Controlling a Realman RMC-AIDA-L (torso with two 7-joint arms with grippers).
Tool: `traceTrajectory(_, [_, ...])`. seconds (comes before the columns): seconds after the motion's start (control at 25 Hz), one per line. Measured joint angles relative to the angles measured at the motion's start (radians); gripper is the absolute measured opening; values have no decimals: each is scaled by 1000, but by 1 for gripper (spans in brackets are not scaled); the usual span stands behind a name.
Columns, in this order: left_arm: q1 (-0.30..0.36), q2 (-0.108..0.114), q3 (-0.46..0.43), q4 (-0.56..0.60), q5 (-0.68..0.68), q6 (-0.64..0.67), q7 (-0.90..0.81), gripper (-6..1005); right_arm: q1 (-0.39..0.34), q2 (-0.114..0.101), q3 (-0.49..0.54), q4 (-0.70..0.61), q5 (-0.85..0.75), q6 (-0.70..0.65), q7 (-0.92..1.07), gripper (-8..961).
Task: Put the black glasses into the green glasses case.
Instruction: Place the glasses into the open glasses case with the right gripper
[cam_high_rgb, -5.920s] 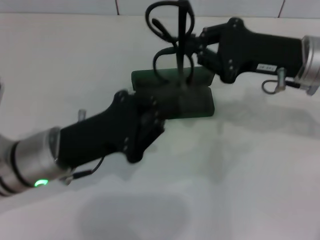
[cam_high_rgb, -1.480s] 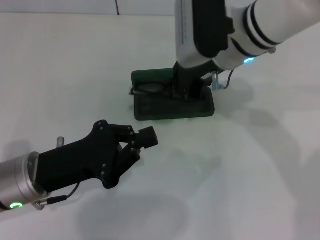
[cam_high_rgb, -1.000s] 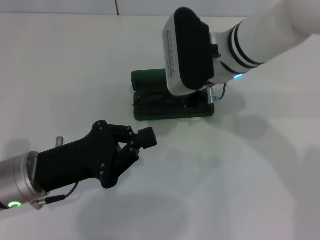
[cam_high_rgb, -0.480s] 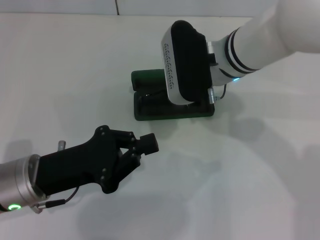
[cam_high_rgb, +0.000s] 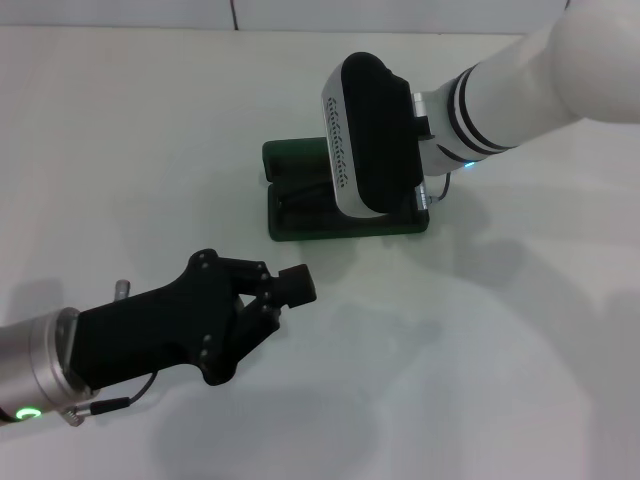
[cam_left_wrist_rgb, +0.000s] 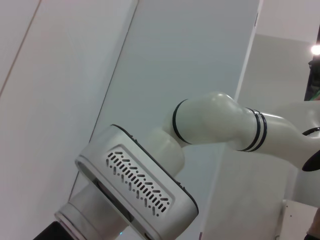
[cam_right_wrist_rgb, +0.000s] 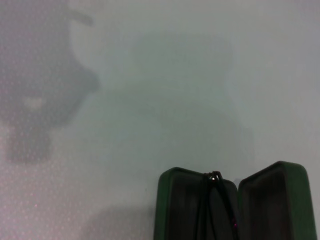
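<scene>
Glasses lie in your open case beneath the right claw, fingers hidden; your left claw, pinched shut, waits well apart.

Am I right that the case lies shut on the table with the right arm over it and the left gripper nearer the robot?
Not quite: the case is open, both halves spread with the glasses inside, as the right wrist view shows. The rest holds, including the left gripper.

Soft overhead light, hazy shadows
</scene>
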Motion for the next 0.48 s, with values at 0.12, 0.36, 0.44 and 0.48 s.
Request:
traceTrajectory(0.12, [3, 0, -1, 1, -2, 0, 0, 20, 0, 0, -2, 1, 0, 1, 0, 48])
traceTrajectory(0.36, [3, 0, -2, 3, -4, -5, 0, 20, 2, 0, -5, 1, -1, 1, 16, 49])
traceTrajectory(0.44, [3, 0, -3, 3, -6, -8, 0, 20, 5, 0, -6, 1, -16, 0, 40, 49])
traceTrajectory(0.48, [3, 0, -3, 3, -6, -8, 0, 20, 5, 0, -6, 1, -16, 0, 40, 49])
